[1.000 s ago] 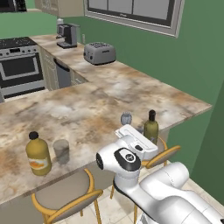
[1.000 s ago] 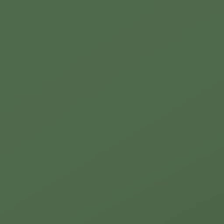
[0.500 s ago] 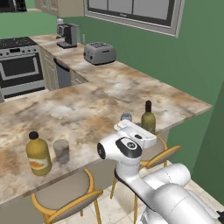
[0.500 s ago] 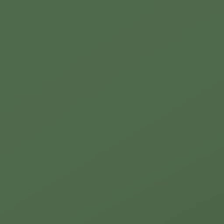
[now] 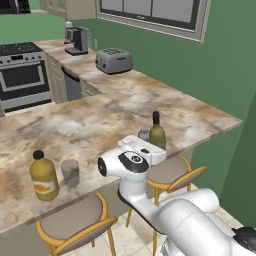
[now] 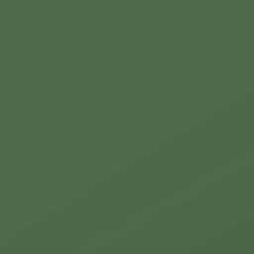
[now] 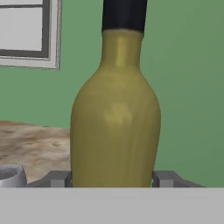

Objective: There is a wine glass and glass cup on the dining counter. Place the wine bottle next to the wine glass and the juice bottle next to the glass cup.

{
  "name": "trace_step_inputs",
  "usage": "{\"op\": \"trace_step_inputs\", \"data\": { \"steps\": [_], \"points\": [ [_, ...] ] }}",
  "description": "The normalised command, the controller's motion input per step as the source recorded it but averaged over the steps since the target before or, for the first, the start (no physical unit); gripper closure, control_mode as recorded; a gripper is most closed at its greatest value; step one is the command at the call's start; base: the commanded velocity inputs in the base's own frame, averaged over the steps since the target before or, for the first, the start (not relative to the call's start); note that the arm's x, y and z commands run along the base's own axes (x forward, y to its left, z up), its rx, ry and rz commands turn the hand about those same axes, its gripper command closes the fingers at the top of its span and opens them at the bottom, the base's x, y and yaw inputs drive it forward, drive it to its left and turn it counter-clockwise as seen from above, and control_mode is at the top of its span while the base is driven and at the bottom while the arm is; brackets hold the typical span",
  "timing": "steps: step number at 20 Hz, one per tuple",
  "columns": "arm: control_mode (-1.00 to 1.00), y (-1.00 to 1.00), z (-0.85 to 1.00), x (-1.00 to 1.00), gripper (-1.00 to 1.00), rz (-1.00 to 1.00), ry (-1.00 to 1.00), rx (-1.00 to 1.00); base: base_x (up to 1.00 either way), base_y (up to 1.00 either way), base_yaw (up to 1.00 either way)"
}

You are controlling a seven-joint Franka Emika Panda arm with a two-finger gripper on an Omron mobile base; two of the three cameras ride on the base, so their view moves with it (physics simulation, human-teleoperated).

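My gripper (image 5: 156, 146) is shut on the wine bottle (image 5: 157, 131), a slim olive-green bottle with a dark neck, held upright at the near edge of the dining counter (image 5: 100, 125). In the hand view the wine bottle (image 7: 114, 127) stands between my two fingertips (image 7: 59, 179), which press on its lower sides. The wine glass (image 5: 144, 134) stands just left of the bottle, mostly hidden behind my hand; its rim (image 7: 11, 175) peeks in at the hand view's lower left. Far left on the counter, the amber juice bottle (image 5: 43, 176) stands next to the grey glass cup (image 5: 70, 172).
A toaster (image 5: 114, 61), a coffee machine (image 5: 77, 40) and a stove (image 5: 22, 75) sit at the back. Two wooden stools (image 5: 170, 172) (image 5: 75, 225) stand under the counter's near edge. A green wall (image 6: 127, 127) faces the right base camera.
My gripper has carried the wine bottle to the left along the counter edge, from the right of the wine glass to right beside it. The juice bottle and glass cup have not moved.
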Motion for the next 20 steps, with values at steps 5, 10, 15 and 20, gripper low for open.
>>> {"op": "trace_step_inputs", "data": {
  "steps": [5, 10, 15, 20],
  "points": [
    [-1.00, 0.42, -0.03, 0.16, 1.00, 0.00, 0.00, -0.02, 0.00, 0.00, 0.00],
    [-1.00, 0.27, -0.06, 0.29, 1.00, 0.00, 0.00, -0.01, 0.00, 0.00, 0.00],
    [-1.00, 0.11, -0.03, 0.28, 1.00, 0.02, 0.00, 0.00, 0.00, 0.00, 0.00],
    [-1.00, 0.04, -0.07, 0.17, 1.00, 0.05, 0.00, 0.00, 0.00, 0.00, 0.00]
  ]
}}
